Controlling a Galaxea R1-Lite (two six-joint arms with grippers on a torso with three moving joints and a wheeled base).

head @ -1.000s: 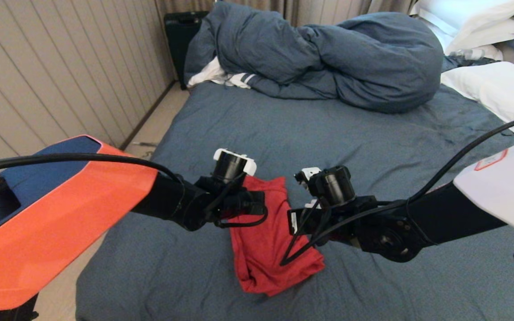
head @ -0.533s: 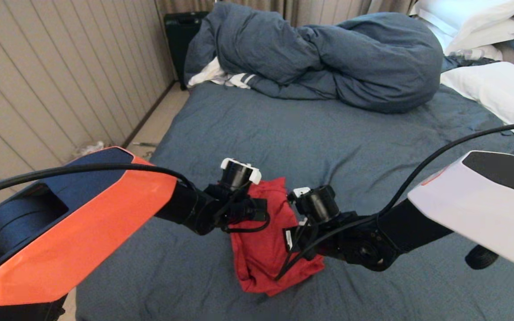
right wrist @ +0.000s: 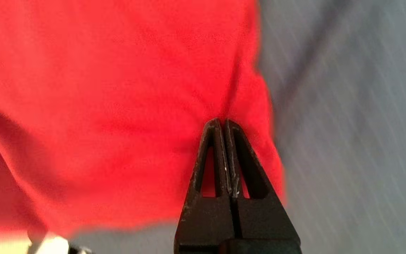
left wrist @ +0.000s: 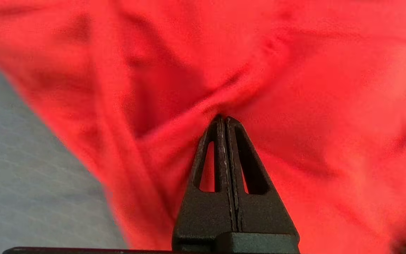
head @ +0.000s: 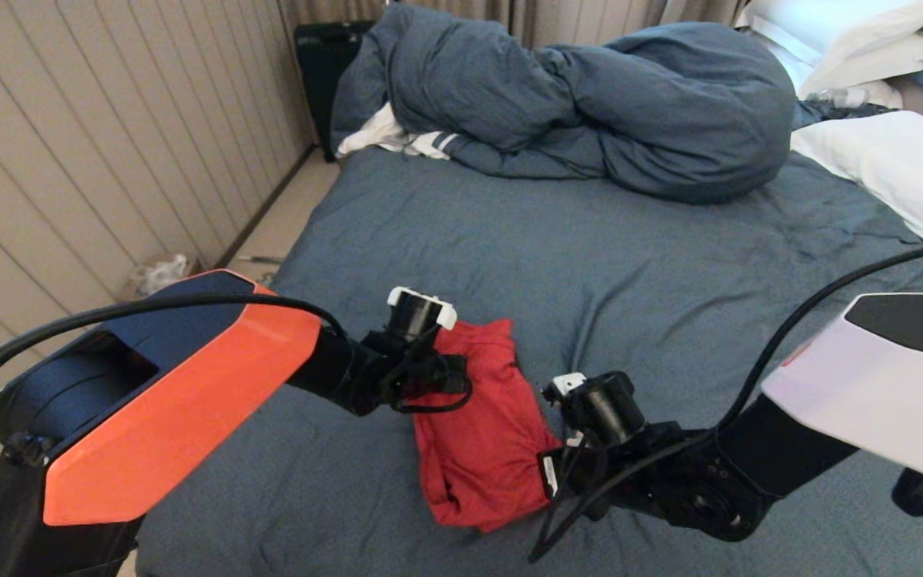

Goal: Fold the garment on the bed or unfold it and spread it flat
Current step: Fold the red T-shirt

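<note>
**Red shirt bunched between two closed claws**

Hiding much of the garment, the two wrists sit right over it in the head view: the left gripper covers its upper left corner, the right gripper its lower right edge. Neither set of fingertips shows from the head camera; only the black wrist housings and looped cables do.

The garment lies on the near part of the bed, a rumpled, roughly oblong heap of plain red knit with soft folds and a rolled lower hem. No print or lettering is visible on it.

From the left wrist camera, the black ribbed fingers are pressed together with no gap, their tips at a pucker where creases in the red cloth converge. Whether any fabric is pinched there cannot be made out. From the right wrist camera the fingers are likewise pressed flat together, tips close to the cloth's edge, with grey-blue sheet beside it; a hold on the fabric cannot be confirmed here either. Both wrist pictures are smeared, so the weave is lost.

Farther back, a bulky blue-grey duvet lies twisted in a heap, partly covering a white striped cloth. White pillows are cut off at the right edge. The left arm's orange shell ends inside the picture and the right arm's white shell runs out of it.
</note>
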